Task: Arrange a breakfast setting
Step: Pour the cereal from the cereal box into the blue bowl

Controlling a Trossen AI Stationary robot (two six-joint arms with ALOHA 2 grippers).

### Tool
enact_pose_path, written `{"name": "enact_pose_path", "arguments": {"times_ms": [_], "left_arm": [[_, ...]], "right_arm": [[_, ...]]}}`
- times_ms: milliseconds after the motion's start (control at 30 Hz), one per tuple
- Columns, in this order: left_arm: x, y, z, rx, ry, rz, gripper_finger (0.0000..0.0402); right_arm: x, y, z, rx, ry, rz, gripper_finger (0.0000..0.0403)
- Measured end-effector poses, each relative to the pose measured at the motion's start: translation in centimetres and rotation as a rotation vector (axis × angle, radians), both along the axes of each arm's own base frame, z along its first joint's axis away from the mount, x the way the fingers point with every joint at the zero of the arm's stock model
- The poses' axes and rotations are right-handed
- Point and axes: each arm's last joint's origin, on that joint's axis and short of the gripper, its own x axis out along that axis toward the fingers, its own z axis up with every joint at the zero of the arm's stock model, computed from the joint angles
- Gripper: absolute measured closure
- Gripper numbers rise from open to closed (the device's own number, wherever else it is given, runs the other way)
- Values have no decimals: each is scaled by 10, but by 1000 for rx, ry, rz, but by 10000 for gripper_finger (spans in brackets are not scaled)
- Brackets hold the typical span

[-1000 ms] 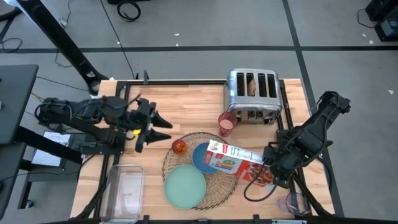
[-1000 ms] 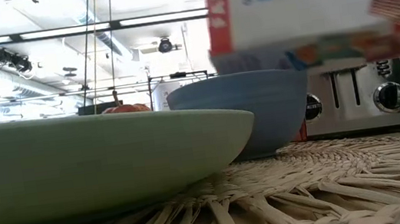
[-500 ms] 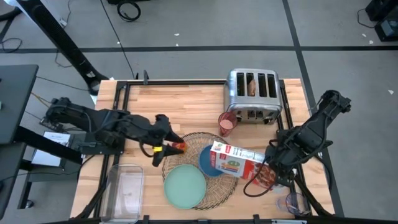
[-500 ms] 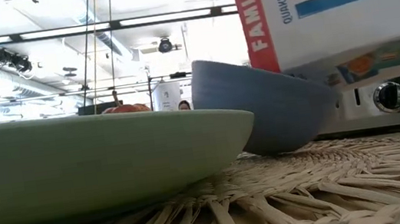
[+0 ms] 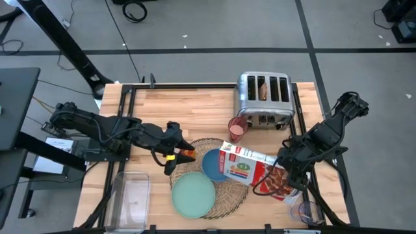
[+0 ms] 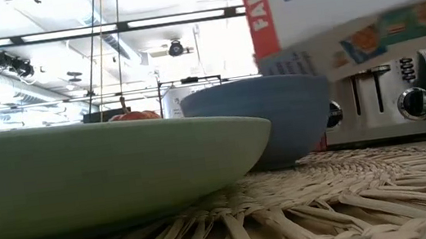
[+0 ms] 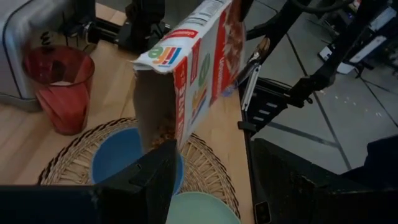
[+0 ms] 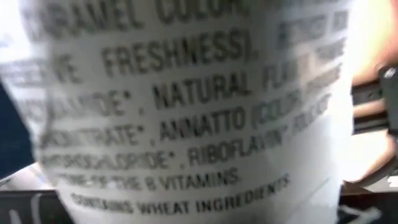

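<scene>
A cereal box (image 5: 250, 170) hangs tilted over the blue bowl (image 5: 212, 164), its open end (image 7: 155, 118) down, with my right gripper (image 5: 284, 172) shut on it. The bowl and the mint-green plate (image 5: 193, 194) sit on the straw placemat (image 5: 224, 195). The red apple (image 5: 187, 153) lies at the mat's left edge. My left gripper (image 5: 178, 155) is open beside the apple, which the left wrist view does not show. The pink cup (image 5: 237, 130) stands before the toaster (image 5: 263, 97), and the toast (image 5: 262, 90) stands in a slot. The spoon is out of view. My right gripper holds the cereal box by its closed end (image 5: 276, 182), coming from the table's right side. The arm hides the fingers, and the right wrist view shows only a printed side (image 8: 186, 112). The box is lifted clear and slants down toward the bowl.
A clear plastic bin (image 5: 130, 198) lies at the near left. A small clear glass (image 5: 305, 211) stands at the near right corner. Bare wood lies at the far left of the table (image 5: 188, 104).
My left gripper has gone toward the table's right, a short way to the apple. My right gripper has shifted the box a little toward the right edge. The bowl stood tipped half a second ago and sits level again.
</scene>
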Motion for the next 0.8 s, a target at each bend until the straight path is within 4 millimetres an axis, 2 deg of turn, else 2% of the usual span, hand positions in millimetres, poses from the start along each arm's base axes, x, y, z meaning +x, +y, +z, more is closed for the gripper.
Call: {"name": "enact_pose_path", "arguments": {"times_ms": [800], "left_arm": [[-1, -3, 0, -5, 0, -1, 185]], "right_arm": [[13, -11, 8, 185, 50, -148, 183]]}}
